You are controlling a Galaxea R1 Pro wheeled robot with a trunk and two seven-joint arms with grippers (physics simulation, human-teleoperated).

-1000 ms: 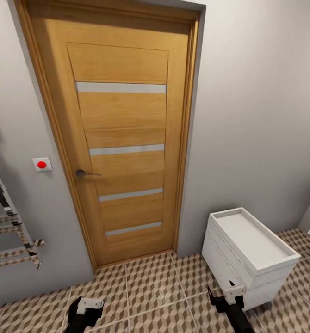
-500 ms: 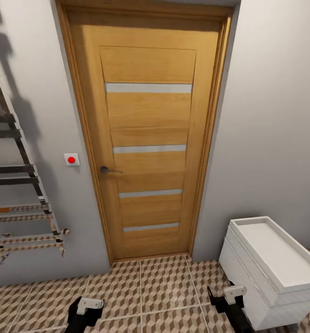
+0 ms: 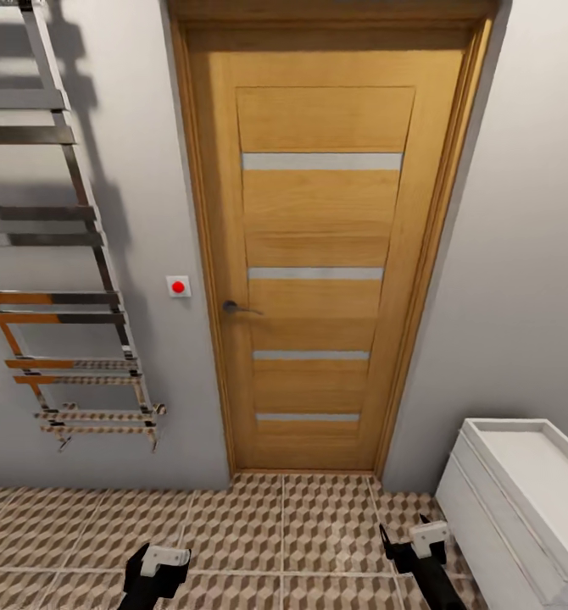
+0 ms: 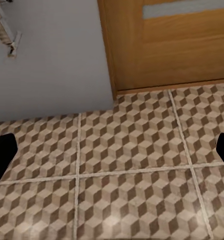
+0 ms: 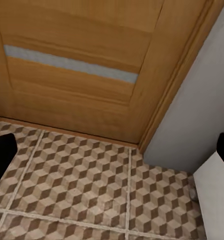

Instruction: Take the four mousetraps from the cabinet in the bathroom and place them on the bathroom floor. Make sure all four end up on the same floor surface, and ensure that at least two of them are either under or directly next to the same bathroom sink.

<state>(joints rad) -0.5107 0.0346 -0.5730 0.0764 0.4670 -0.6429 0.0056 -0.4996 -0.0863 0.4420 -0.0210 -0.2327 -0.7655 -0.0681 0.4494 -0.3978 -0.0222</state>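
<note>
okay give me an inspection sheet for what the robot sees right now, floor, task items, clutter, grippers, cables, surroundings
Surface: bathroom floor, cube-pattern tiles with pale grout, running up to the door and wall.
Job's things: cabinet, white drawer unit with a shallow tray top, at the head view's right edge by the wall. Mousetraps: nothing seen.
Clutter: nothing seen.
Grippers: left gripper and right gripper low over the tiles; in both wrist views the fingers sit wide apart with nothing between them.
Cables: nothing seen.
Surroundings: closed wooden door with a lever handle, a red wall button beside it, a chrome towel rail on the grey wall.
</note>
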